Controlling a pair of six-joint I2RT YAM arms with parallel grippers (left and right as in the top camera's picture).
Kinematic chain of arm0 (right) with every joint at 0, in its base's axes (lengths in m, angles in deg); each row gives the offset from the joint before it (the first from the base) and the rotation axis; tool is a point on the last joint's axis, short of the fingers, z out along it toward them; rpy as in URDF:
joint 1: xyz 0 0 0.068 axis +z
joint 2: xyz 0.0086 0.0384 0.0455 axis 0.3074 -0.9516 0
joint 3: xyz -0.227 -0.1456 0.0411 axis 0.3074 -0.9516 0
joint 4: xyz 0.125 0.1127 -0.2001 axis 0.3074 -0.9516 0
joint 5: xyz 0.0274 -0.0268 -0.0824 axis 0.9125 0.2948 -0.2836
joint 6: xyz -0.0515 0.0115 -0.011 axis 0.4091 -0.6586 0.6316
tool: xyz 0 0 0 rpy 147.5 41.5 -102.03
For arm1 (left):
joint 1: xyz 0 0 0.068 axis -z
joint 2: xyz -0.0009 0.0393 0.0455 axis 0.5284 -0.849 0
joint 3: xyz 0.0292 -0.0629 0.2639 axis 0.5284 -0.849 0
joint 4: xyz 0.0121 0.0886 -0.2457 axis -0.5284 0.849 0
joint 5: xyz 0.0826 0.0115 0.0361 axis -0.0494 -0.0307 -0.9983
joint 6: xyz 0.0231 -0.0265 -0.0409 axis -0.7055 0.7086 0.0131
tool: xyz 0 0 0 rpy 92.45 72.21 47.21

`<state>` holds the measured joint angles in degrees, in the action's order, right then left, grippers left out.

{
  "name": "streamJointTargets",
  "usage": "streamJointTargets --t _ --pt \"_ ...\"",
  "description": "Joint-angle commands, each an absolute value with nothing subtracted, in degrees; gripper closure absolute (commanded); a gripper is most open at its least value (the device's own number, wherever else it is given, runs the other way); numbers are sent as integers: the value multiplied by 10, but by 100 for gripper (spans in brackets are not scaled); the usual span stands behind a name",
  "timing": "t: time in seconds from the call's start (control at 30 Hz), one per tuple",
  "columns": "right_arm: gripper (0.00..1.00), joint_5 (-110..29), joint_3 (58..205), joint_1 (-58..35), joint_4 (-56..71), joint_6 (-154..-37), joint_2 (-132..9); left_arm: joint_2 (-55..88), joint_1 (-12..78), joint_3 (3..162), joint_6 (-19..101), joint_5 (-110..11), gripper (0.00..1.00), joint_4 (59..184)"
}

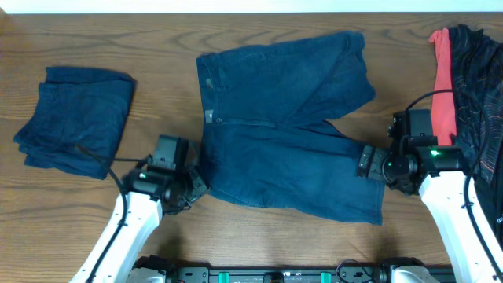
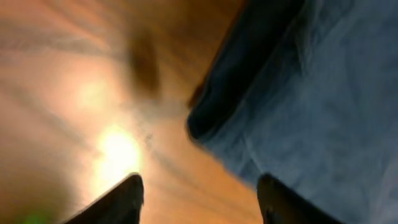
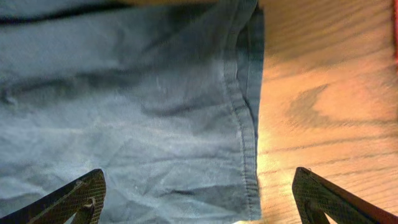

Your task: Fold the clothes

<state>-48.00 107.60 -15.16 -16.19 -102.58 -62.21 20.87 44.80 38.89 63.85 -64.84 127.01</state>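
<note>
Handling soft, limp shorts (image 1: 283, 134): expect sag and drag, no stiffness. Your right gripper (image 3: 198, 196) stands spread wide, with the leg hem still below its jaws. Your left gripper (image 2: 199, 199) is parted and clamps nothing, with the waistband corner just ahead. Pinch the stitched edges, not the flat middle.

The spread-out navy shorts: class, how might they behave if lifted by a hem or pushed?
Probably floppy: the navy shorts lie flat with soft wrinkles, so a lifted leg should drape. The stitched hem looks thicker, likely a firmer grip. Pushed, they would probably bunch on the wooden table.
</note>
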Motion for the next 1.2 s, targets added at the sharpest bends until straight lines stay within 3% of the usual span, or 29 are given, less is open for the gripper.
streamJointTargets --t 0.0,0.27,0.47,0.57,0.6,1.17 --pt "6 -462 1070 -137 -164 -1043 -618 204 449 338 681 -592 41 1207" --pt "6 -465 1069 -108 -164 -1076 -618 170 449 278 683 -586 42 1092" --pt "6 -465 1069 -107 -165 -1076 -618 144 449 278 683 -601 64 1041" --pt "7 -465 1069 -107 -173 -1076 -618 142 449 278 683 -600 90 1033" --pt "9 -469 1069 -107 -180 -1079 -618 143 449 279 683 -600 94 1033" --pt "7 -453 928 -107 -205 -1328 -618 203 449 280 683 -569 94 1029"
